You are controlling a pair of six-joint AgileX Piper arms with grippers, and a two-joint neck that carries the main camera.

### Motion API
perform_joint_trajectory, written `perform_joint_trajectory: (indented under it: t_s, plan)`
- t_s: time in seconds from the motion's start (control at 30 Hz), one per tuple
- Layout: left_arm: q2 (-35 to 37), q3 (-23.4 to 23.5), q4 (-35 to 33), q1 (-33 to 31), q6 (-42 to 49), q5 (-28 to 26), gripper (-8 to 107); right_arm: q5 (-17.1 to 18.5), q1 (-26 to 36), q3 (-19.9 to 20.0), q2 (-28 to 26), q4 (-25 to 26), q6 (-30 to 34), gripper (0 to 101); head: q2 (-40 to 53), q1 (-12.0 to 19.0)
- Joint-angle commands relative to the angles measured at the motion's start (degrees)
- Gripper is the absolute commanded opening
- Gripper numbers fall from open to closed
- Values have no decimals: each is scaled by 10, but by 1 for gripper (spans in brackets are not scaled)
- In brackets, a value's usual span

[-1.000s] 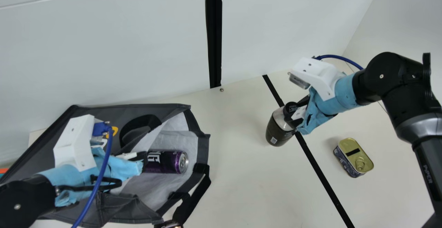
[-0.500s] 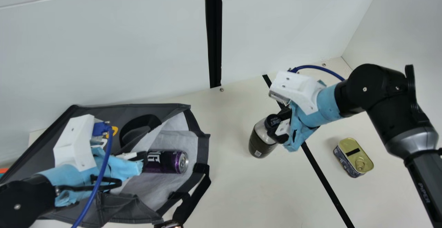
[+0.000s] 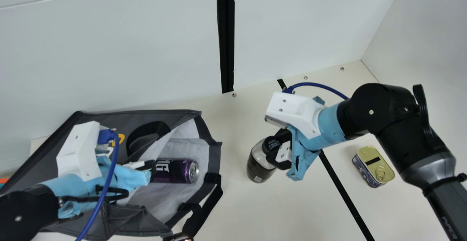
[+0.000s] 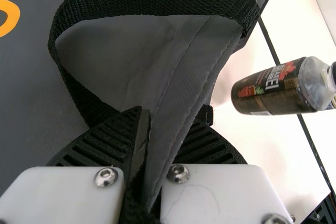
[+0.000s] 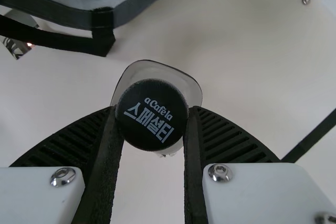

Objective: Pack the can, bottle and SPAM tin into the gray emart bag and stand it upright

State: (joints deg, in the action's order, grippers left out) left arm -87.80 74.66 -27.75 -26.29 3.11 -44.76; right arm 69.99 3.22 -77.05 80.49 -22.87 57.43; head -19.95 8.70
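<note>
The bottle [image 3: 257, 168] is gripped by its black cap [image 3: 271, 144] in the right gripper [image 3: 279, 148], between the gray bag [image 3: 109, 119] and the SPAM tin [image 3: 374, 166]; the tin is seen on the table [image 3: 292, 208], well apart from the bag. A fold of the bag's fabric is pinched between the left gripper's [image 3: 150, 165] fingers [image 4: 113, 140]; the purple can [image 3: 173, 171] is seen lying on its side inside the bag's open mouth, its top end turned toward the bottle.

Robotics lab, jointed arm [image 3: 390, 115], cream table [image 3: 251, 211]
</note>
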Motion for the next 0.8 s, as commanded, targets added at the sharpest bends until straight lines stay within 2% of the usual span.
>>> perform_joint_trajectory:
  t_s: [0.0,0.4,0.77]
  plan:
    - [0,0,0,0,0,0,-8,-1,-7,1,-2,-3,-4,0,0,13]
    - [0,0,0,0,0,0,-8,-1,-41,-5,-17,-23,-18,0,0,13]
    - [0,0,0,0,0,0,-8,-1,-61,-38,-25,-85,-35,0,0,13]
